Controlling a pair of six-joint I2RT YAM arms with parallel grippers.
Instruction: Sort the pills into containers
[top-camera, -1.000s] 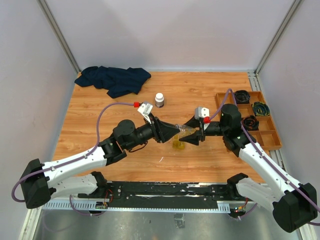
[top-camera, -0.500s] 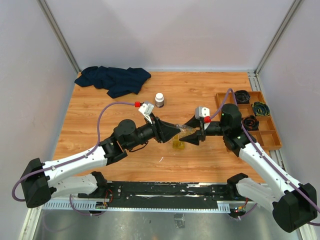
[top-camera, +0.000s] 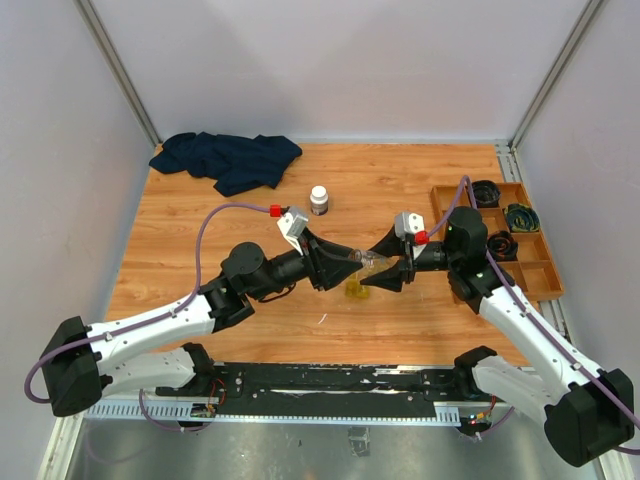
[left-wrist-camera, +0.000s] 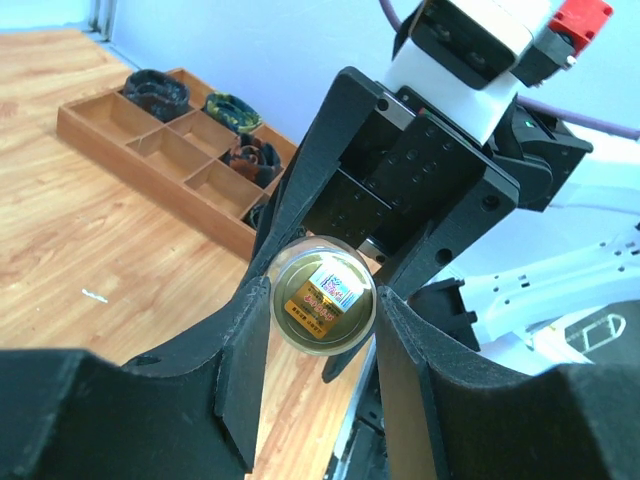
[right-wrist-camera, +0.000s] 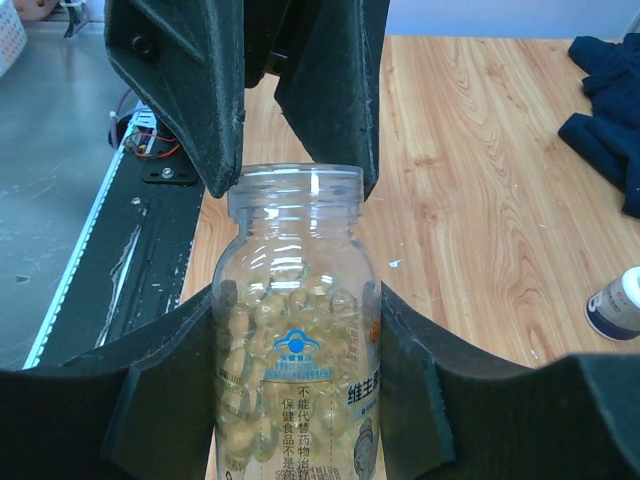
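Pale grey wall panels (top-camera: 330, 60), joined by aluminium posts (top-camera: 118, 72), enclose the wood-grain tabletop (top-camera: 170, 200) on three sides; soft, even light.

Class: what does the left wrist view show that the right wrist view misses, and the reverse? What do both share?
Left wrist only: the wooden tray with dark items in compartments, and the clear pill bottle end-on, as a disc. Right wrist only: that bottle's side, its yellow pills, capped neck, the blue cloth and a white-capped bottle. Both: the left gripper and right gripper closed on the bottle from opposite ends.
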